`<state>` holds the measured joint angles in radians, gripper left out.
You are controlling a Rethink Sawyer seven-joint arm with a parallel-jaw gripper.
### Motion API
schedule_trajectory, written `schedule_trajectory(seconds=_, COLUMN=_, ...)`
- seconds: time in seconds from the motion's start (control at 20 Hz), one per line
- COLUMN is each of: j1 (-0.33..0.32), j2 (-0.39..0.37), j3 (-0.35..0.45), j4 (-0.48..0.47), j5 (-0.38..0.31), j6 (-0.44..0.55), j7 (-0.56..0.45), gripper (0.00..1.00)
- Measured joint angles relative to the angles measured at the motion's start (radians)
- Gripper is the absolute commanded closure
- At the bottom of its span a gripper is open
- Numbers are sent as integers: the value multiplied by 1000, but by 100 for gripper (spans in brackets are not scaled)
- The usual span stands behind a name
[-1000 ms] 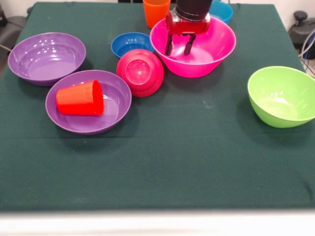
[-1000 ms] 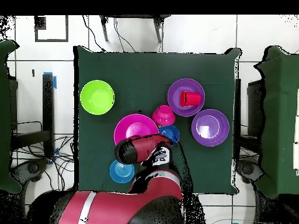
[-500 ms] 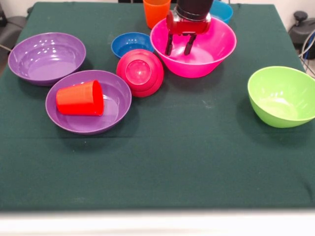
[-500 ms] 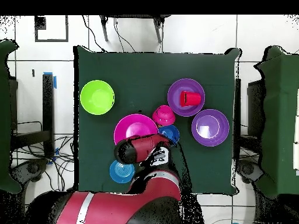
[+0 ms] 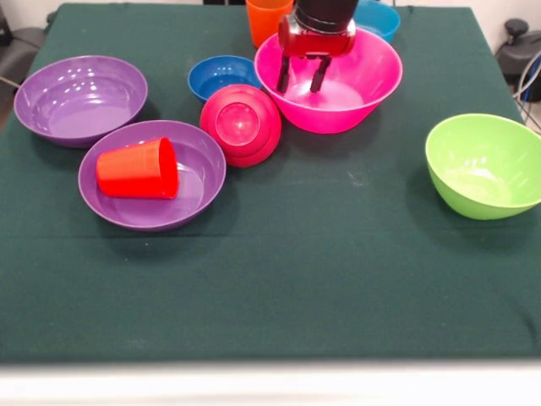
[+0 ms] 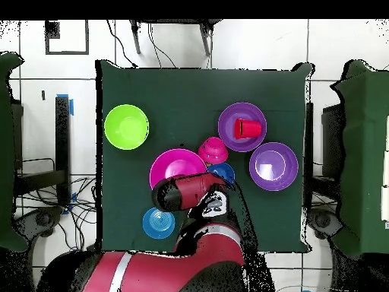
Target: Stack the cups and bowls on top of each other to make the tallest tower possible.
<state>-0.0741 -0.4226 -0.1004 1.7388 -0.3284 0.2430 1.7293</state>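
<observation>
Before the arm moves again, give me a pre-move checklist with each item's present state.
1. Gripper open and empty: ok, fingers apart over the pink bowl, nothing between them.
2. Pink bowl upright and empty: ok.
3. Base ready: not ok, the red cup lies on its side in the nearer purple bowl.
4. Second purple bowl free: ok, empty and right up against the nearer one.
5. Crimson bowl placed for pickup: not ok, tipped on its side, bottom toward the camera.
6. Tower started: not ok, nothing stacked yet.
</observation>
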Motion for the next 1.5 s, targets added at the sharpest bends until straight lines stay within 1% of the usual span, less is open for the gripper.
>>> schedule_trajectory(seconds=0.3, j1=20, j2=-35, j3=-7, j4=-22, j5=-3, j6=117, j7=0, gripper=0)
schedule_trajectory(seconds=0.7, j1=21, j2=-77, j3=-7, j4=-70, j5=-7, j6=263, j7=0, gripper=0)
schedule_trajectory(seconds=0.9, j1=21, j2=-89, j3=-7, j4=-92, j5=-17, j6=288, j7=0, gripper=0)
schedule_trajectory(seconds=1.5, j1=22, j2=-107, j3=-7, j4=-111, j5=-64, j6=290, j7=0, gripper=0)
